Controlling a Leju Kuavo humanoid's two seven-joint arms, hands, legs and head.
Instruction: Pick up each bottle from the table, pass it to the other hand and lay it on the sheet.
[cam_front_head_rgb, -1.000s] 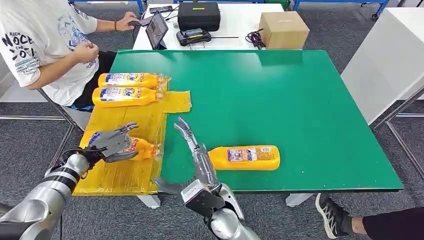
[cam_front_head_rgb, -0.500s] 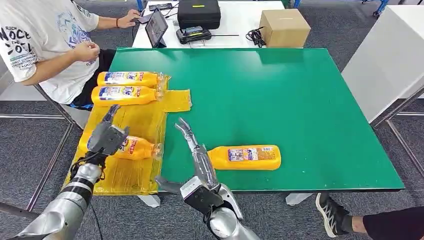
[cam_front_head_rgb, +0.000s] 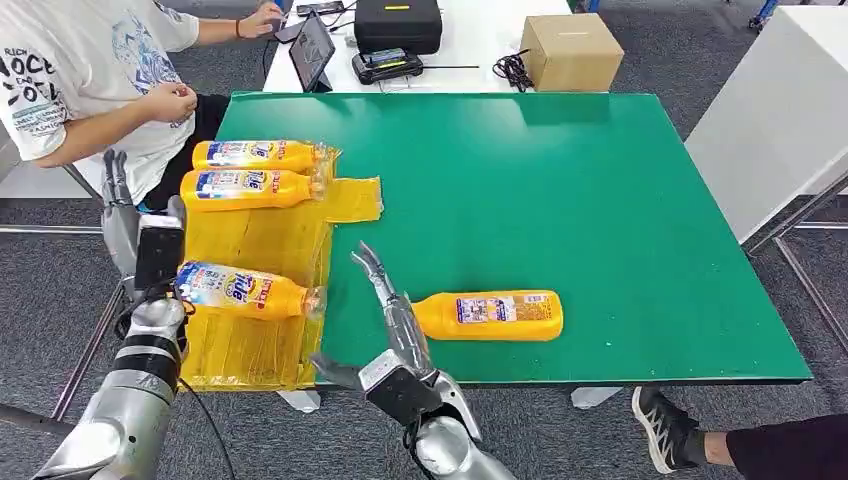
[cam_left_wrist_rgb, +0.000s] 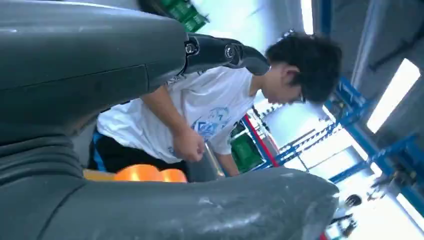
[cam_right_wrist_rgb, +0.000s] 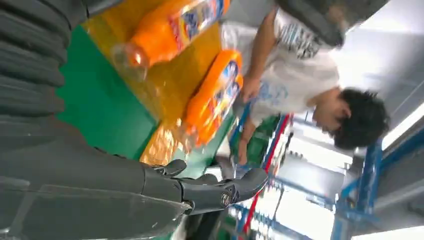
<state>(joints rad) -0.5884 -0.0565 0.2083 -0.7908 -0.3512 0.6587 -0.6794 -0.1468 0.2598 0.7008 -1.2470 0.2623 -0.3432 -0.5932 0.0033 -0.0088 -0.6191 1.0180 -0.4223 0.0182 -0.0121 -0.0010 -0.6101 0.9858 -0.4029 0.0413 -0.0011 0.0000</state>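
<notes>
Now three bottles (cam_front_head_rgb: 240, 289) lie on the sheet (cam_front_head_rgb: 262, 235); both robot hands (cam_front_head_rgb: 135, 235) seemingly spread, empty.

I am standing in a robot test lab or a workshop hall. In front of me is a green work table (cam_front_head_rgb: 560, 200) on grey carpet floor (cam_front_head_rgb: 700, 70). Behind it stands a white desk (cam_front_head_rgb: 470, 60) with a tablet (cam_front_head_rgb: 312, 50), a black equipment case (cam_front_head_rgb: 398, 25), cables (cam_front_head_rgb: 512, 72) and a cardboard box (cam_front_head_rgb: 570, 52). A person (cam_front_head_rgb: 70, 90) in a white T-shirt sits there and works. My wrist views show blue metal frames (cam_right_wrist_rgb: 372, 165) and bright ceiling lights (cam_left_wrist_rgb: 392, 95), like in an industrial hall.
</notes>
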